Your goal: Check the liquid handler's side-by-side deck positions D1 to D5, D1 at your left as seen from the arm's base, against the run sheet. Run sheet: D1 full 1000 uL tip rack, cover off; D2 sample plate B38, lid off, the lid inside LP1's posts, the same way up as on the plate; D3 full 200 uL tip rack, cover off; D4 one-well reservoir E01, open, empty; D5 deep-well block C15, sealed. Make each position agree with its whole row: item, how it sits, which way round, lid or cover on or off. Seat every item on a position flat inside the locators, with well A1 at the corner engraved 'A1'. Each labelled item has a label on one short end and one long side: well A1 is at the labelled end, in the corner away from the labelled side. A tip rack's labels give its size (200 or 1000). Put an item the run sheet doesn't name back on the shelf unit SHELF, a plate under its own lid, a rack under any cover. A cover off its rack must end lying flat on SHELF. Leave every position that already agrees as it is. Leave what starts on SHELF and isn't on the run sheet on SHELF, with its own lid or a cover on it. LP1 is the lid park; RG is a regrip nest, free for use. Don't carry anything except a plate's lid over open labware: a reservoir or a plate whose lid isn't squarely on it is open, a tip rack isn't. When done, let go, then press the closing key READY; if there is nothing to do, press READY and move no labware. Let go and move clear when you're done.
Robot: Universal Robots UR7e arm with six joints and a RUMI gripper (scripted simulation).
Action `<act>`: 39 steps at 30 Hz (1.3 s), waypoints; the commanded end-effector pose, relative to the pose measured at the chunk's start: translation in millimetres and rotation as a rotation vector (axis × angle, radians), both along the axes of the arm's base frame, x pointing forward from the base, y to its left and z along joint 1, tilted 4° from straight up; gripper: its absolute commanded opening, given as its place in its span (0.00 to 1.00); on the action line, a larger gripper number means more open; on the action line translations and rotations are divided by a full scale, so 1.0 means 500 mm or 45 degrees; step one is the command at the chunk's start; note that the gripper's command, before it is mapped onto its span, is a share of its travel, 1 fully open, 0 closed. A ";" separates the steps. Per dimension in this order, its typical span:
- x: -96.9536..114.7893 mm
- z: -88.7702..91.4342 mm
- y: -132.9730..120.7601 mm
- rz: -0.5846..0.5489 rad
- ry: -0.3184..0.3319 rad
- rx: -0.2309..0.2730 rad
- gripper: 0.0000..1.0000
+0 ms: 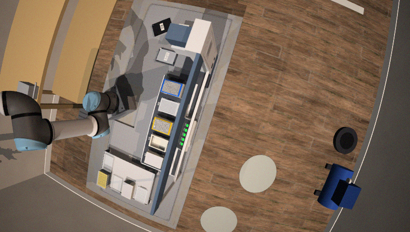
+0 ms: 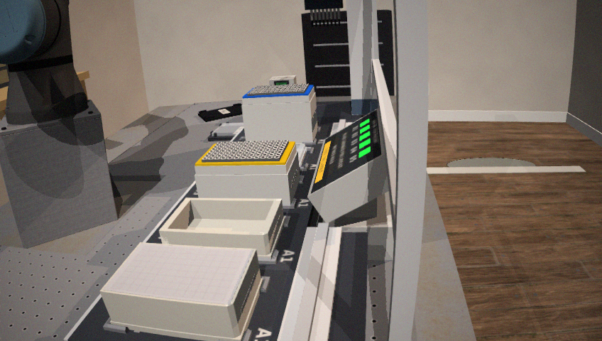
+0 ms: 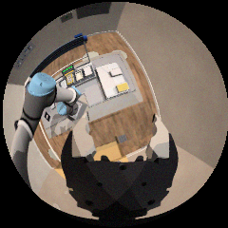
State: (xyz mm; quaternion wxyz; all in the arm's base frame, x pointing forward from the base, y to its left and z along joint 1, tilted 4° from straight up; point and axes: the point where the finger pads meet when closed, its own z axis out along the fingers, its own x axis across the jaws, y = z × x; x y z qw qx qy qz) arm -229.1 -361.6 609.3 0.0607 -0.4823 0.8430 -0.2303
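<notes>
Gripper [image 3: 121,113]: one, two-jawed, fingers set wide apart, nothing held between them; carried well apart from the labware.
Arm [image 1: 73,128] [image 2: 37,84] [image 3: 43,95]: one, grey with blue joint caps, mounted on a metal pedestal [image 2: 59,181].
Shelf unit [image 1: 149,174]: white, at the near left of the surface [image 1: 123,135] [image 2: 139,211] in the exterior view's sense; a yellow-topped rack [image 1: 103,178] [image 3: 123,87] is placed at one edge, with a white block [image 1: 127,189] and a white plate [image 1: 141,194] also borne.
Sealed block [image 1: 153,159] [image 2: 177,287]: nearest of the deck row in the exterior view, at D5, pale top sheet intact.
Reservoir [image 1: 158,142] [image 2: 215,241]: at D4, open, its basin exposed.
Yellow-rimmed tip rack [image 1: 162,125] [image 2: 245,177]: at D3, tips exposed, cover off.
Plate [image 1: 168,106] [image 2: 301,153]: at D2, white; whether it is lidded cannot be told.
Blue-rimmed tip rack [image 1: 171,87] [image 2: 278,118]: at D1, far end of the row, tips exposed.
Key console [image 1: 183,134] [image 2: 346,156]: green keys lit, right of the row.
LP1 [image 1: 167,56] [image 2: 228,131]: lid park, beyond D1; contents not clearly made out.
RG [image 1: 159,27] [image 2: 219,112]: regrip nest, black, farther still.
</notes>
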 end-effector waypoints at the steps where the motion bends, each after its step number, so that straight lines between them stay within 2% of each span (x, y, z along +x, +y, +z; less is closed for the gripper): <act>1: 0.027 -0.029 0.016 0.039 0.082 0.020 0.82; 13: 0.100 -0.111 0.064 0.240 0.238 0.189 0.82; 15: 0.100 -0.111 0.064 0.240 0.238 0.189 0.82; 29: 0.185 -0.207 0.120 0.474 0.418 0.387 0.82; 32: 0.191 -0.214 0.125 0.474 0.418 0.387 0.82; 39: 0.233 -0.262 0.153 0.474 0.418 0.387 0.82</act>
